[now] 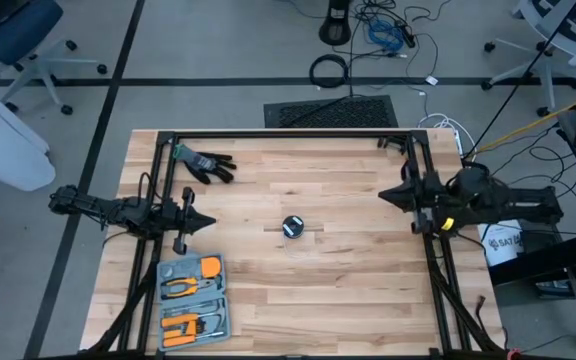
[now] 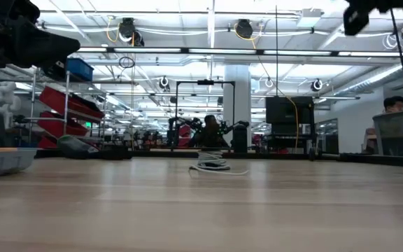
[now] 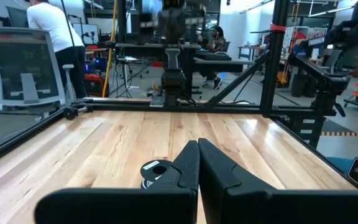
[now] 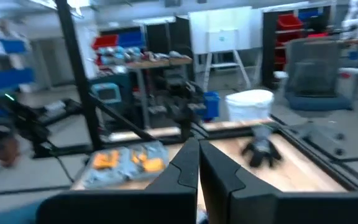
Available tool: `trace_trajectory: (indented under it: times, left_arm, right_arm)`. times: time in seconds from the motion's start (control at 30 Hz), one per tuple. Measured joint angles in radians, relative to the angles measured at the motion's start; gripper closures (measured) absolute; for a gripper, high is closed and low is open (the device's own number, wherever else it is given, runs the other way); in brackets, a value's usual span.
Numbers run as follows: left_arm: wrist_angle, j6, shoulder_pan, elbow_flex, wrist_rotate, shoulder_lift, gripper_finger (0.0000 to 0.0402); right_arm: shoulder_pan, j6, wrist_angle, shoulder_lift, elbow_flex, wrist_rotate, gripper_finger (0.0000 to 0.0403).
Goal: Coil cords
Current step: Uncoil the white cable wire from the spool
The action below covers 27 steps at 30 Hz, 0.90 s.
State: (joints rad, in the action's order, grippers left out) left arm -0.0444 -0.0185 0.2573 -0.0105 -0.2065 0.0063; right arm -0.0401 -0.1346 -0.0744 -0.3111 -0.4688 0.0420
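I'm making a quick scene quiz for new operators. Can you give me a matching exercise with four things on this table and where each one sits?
Things:
1. wound cord
2. black glove
3. tool tray
4. right end effector

Places:
A. near left corner of the table
B. middle of the table
C. over the right edge, shut, holding nothing
D. far left part of the table

Pairs: 1-B, 2-D, 3-A, 4-C
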Motion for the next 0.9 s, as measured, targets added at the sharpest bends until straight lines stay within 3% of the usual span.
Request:
trace_trajectory:
  times: [0.27, 0.47, 0.7, 0.9]
  left_arm:
    - [-0.001, -0.074, 0.000, 0.000, 0.000, 0.000, 0.0398]
    - [-0.001, -0.079, 0.000, 0.000, 0.000, 0.000, 0.0398]
    - [-0.026, -0.050, 0.000, 0.001, -0.001, 0.000, 0.0398]
    - [-0.078, -0.046, 0.000, -0.041, 0.013, 0.000, 0.0398]
  right_arm:
    - [-0.097, 0.043, 0.250, -0.244, -0.068, -0.012, 0.0403]
    - [-0.111, 0.067, 0.246, -0.400, -0.088, 0.064, 0.0403]
    - [-0.111, 0.066, 0.247, -0.536, -0.089, 0.064, 0.0403]
    - [-0.120, -0.031, 0.217, -0.618, -0.089, 0.064, 0.0403]
